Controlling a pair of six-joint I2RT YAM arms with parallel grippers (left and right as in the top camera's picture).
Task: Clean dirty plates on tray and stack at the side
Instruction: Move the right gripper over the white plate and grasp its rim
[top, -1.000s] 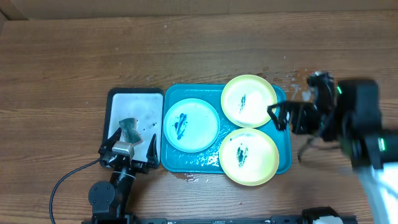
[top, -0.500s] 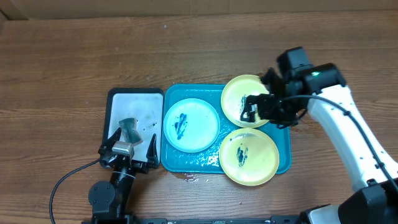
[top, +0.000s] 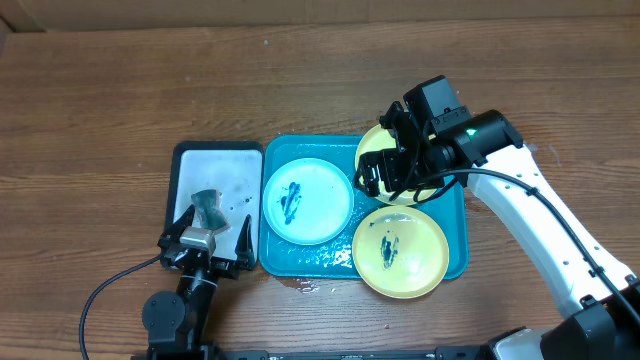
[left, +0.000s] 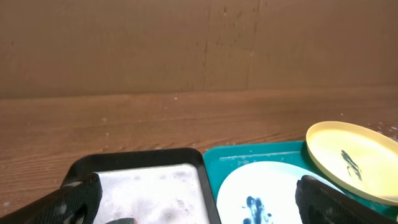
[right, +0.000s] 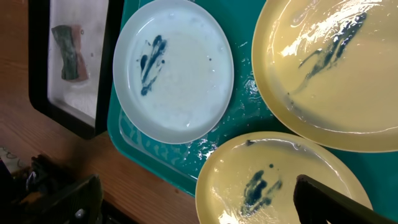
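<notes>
1. My R hand (top: 385, 172) hangs over the far-right part of the tray (top: 310, 143), above the far yellow plate (top: 380, 138). From overhead it hides most of that plate's middle.
2. R hand is spread wide: fingers sit at both bottom corners of the R wrist cam w/ nothing between them. Can't tell if it touches the plate.
3. The tray sits mid-worktop (top: 100, 80), wet-looking, w/ 3 plates in it, all smeared dark teal.
4. Left half of the tray holds the white plate (top: 307, 200), lying flat.
5. The far yellow plate is on the right side, its rim reaching past the tray's far edge. On the L wrist cam it looks propped up on the tray rim, tilted.
6. The near yellow plate (top: 400, 252) is also on the right side and hangs over the tray's near edge. The rims of the 2 yellow plates meet or overlap a bit; can't tell which.
7. L hand (top: 212, 228) is at the near end of the small black-rimmed tray (top: 218, 147), which sits just left of the big one. Its fingers are wide apart and empty.
8. A crumpled grey-green rag (top: 207, 203) lies in the small tray just beyond the L hand, not gripped.
9. A few water drops (top: 305, 285) on the worktop by the tray's near edge.
</notes>
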